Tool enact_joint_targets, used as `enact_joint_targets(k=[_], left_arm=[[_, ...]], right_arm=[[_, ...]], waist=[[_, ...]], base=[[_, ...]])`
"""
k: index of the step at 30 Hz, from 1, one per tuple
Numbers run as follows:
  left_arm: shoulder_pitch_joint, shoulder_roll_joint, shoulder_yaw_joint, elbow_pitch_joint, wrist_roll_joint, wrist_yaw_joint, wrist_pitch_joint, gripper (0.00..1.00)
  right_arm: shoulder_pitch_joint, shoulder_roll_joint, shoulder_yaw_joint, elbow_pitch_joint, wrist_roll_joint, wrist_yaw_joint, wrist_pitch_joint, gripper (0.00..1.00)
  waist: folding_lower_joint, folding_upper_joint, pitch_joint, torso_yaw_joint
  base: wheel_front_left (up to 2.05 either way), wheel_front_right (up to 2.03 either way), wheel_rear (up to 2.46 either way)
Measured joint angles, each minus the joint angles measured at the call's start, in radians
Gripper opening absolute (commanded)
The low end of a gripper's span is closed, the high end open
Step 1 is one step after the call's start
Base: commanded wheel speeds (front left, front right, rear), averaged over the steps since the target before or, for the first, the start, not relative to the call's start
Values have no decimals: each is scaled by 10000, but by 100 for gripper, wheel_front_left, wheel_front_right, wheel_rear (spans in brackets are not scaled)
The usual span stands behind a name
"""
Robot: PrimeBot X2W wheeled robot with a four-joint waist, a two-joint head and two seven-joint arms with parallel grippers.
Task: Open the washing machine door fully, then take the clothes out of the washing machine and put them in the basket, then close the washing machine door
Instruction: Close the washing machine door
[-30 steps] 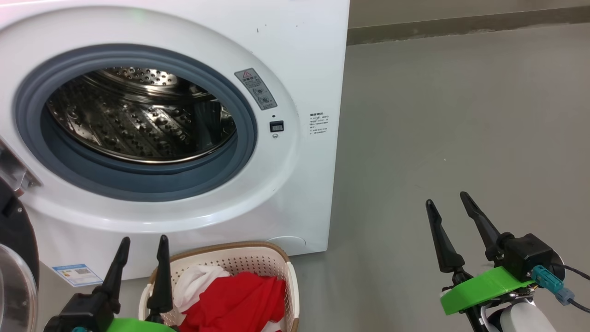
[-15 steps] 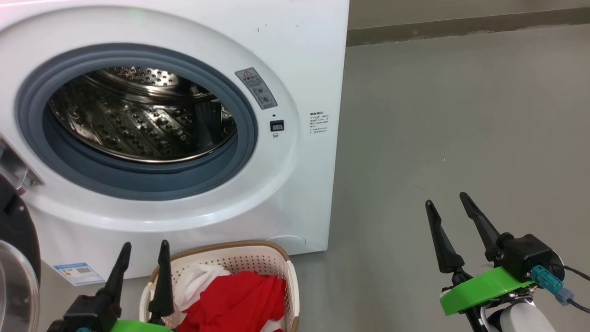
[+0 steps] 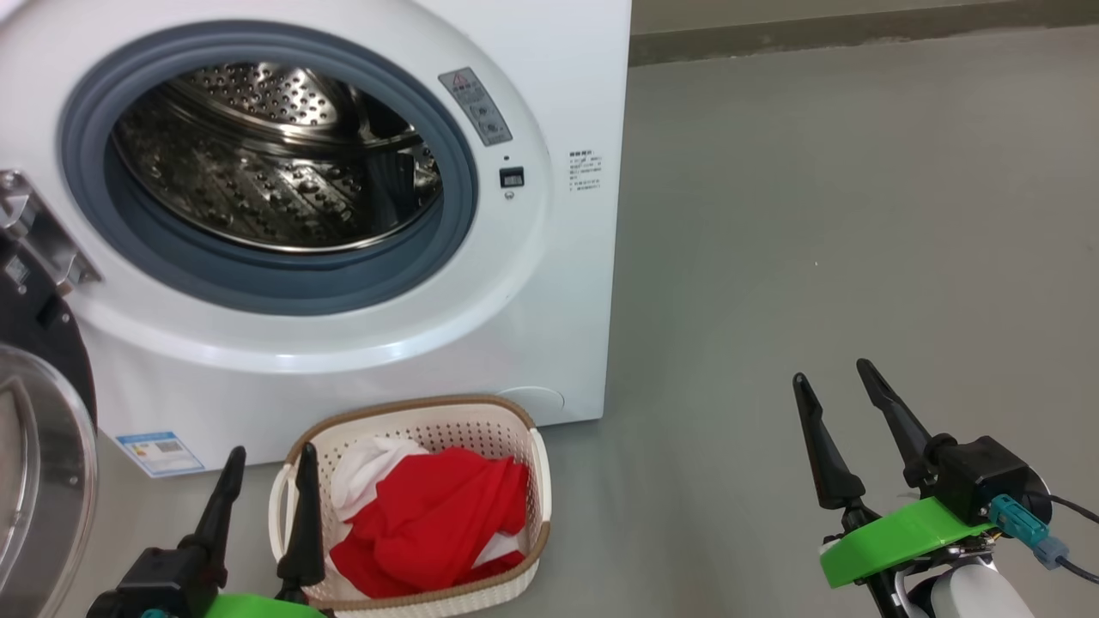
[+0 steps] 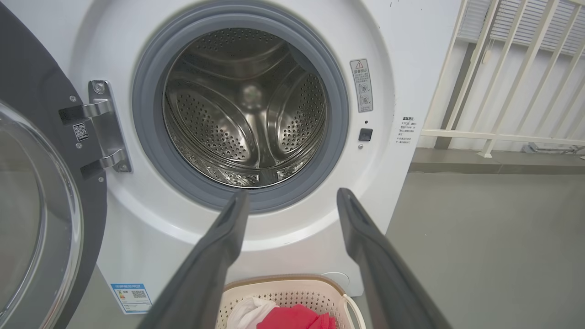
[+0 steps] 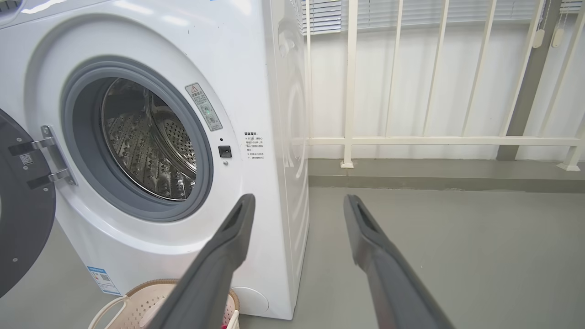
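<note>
**Clothes in the basket before the washing machine, door swung open**

The clothes [image 3: 429, 515] lie heaped in the basket [image 3: 412, 403]. They are mostly red fabric, with a white piece at the back left of the pile. The basket stands on the grey floor [image 3: 816, 215] just in front of the washing machine [image 3: 558, 283], below the lower right of its round opening and near its right front corner.

The washing machine door [image 3: 39, 463] hangs open at the machine's left side, as the robot faces it. It is carried on a metal hinge [image 3: 47, 232] bolted beside the opening, and its black rim and bulging glass window stand well clear of the front panel. Inside the grey rubber seal [image 3: 283, 287], the perforated steel drum [image 3: 266, 172] shows bare metal. A blue label [image 3: 160, 452] sits at the machine's lower left corner, and a warning sticker [image 3: 475, 106] is at the upper right of the opening.

The left gripper [image 3: 270, 451] hovers in front of the machine, at the basket's left edge. Its two dark fingers stand wide apart with nothing between them. In the left wrist view they point towards the lower part of the seal, with the basket below them.

The right gripper [image 3: 831, 371] is off to the right of the machine, above bare floor. Its fingers are likewise spread wide and hold nothing. In the right wrist view a white railing [image 5: 411, 137] runs along the wall to the right of the machine.
</note>
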Motion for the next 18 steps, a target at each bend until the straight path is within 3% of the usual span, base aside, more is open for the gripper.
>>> enact_joint_targets(k=[18], left_arm=[[-1, 0, 2, -142, 217, 368, 0, 100]], right_arm=[[0, 0, -15, 2, 0, 0, 0, 100]], waist=[[0, 0, 95, 70]], base=[[-15, 15, 0]])
